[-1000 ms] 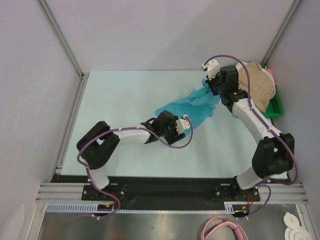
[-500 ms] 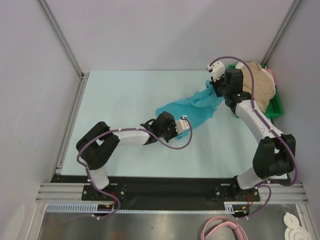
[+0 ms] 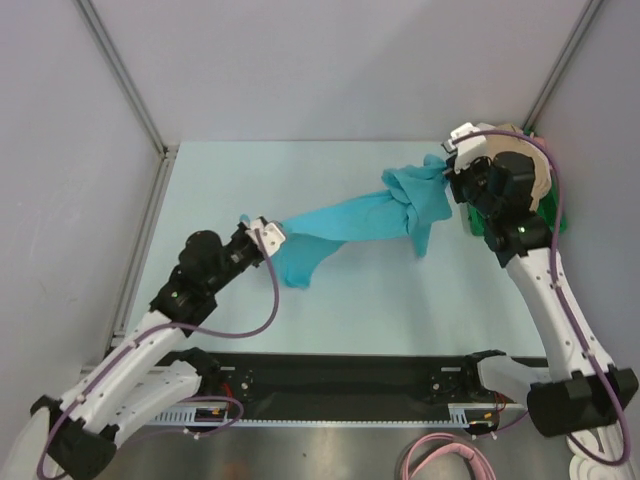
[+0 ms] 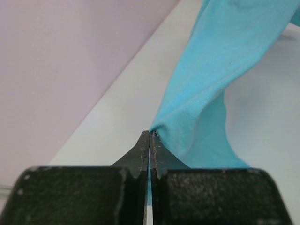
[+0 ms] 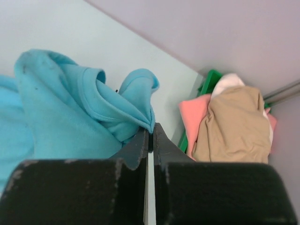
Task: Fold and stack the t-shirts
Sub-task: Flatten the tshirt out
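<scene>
The teal t-shirt hangs stretched above the table between both arms. My left gripper is shut on its lower-left end, and the left wrist view shows the cloth pinched at the tips of the jaws. My right gripper is shut on the bunched upper-right end, with a fold of cloth caught at its tips. Tan, pink and white t-shirts lie piled at the far right.
A green plastic tray holds the piled shirts in the far right corner, against the wall. The pale table is bordered by a metal rail on the left and grey walls at the back.
The left gripper shut on the shirt's lower end and pulled it up and left. The right gripper lifted its end to the right, so the shirt now stretches off the table.
</scene>
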Controlling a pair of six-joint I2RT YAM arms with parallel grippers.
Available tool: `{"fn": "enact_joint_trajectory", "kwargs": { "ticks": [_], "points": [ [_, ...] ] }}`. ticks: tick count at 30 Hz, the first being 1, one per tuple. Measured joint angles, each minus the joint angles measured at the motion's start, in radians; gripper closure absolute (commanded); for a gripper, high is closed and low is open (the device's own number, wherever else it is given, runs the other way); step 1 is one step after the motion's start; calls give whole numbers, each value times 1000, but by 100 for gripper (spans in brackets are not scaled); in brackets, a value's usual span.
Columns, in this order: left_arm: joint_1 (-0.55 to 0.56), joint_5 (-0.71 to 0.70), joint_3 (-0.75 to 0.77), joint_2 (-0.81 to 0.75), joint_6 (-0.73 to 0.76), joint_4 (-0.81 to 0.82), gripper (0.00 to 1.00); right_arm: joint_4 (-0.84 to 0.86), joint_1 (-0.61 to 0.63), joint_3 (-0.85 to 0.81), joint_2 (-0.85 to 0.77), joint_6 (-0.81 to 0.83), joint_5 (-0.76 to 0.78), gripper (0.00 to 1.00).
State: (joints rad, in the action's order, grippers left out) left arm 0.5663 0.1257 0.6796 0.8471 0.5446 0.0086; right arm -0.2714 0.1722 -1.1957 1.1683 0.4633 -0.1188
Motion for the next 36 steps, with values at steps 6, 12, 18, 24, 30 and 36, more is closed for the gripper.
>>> {"fn": "enact_joint_trajectory", "kwargs": {
  "ticks": [6, 12, 18, 24, 30, 36],
  "points": [
    [-3, -10, 35, -145, 30, -174, 100, -85, 0, 12, -202, -24, -99, 100],
    [-6, -40, 36, -154, 47, -296, 99, -148, 0, 56, -300, -43, -175, 100],
    [-65, -82, -31, 31, 85, -117, 100, -74, -6, 162, -143, -45, -183, 100],
    [-227, -90, 9, 480, 89, 68, 56, 6, -60, 234, 167, -82, -159, 100],
    [-252, -164, 51, 596, 44, 227, 24, 34, -55, 188, 282, -103, -144, 100],
    [-251, -43, -44, 326, -1, 195, 29, 69, -30, 187, 277, -109, -141, 100]
  ]
}}
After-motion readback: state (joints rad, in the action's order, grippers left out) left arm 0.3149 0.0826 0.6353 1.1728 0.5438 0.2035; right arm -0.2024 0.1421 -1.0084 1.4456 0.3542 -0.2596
